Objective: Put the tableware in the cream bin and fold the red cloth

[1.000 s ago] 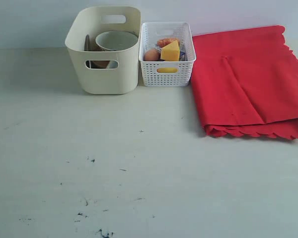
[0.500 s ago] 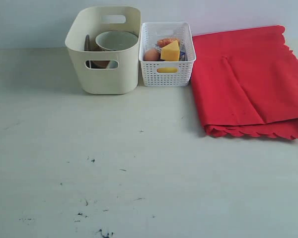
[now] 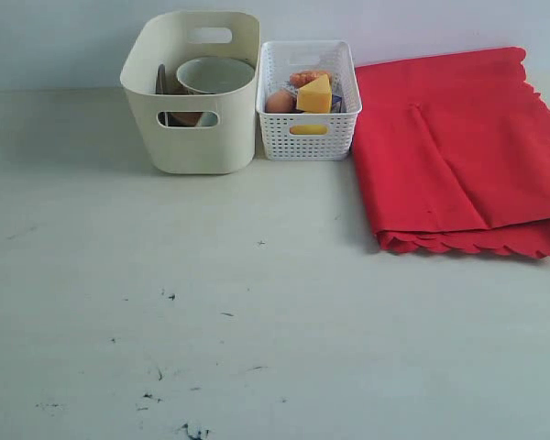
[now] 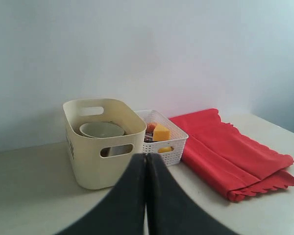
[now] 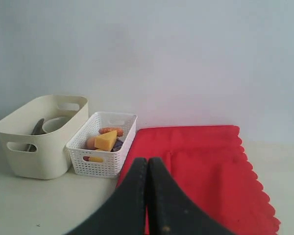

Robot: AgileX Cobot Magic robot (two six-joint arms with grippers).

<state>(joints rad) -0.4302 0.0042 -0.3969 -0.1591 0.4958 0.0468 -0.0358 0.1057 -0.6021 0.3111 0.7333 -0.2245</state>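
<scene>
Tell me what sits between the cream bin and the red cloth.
The white lattice basket, with a yellow cheese wedge and an egg inside, stands between the cream bin and the red cloth; the exterior view shows it best.

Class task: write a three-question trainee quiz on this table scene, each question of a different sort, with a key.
1. True or false: the red cloth lies folded beside the white lattice basket.
2. Which holds the pale bowl? A the cream bin; B the lattice basket; C the red cloth.
3. Fill in: the left fingers and the right fingers are both ____, holding nothing.
Key: 1 true; 2 A; 3 shut.
</scene>
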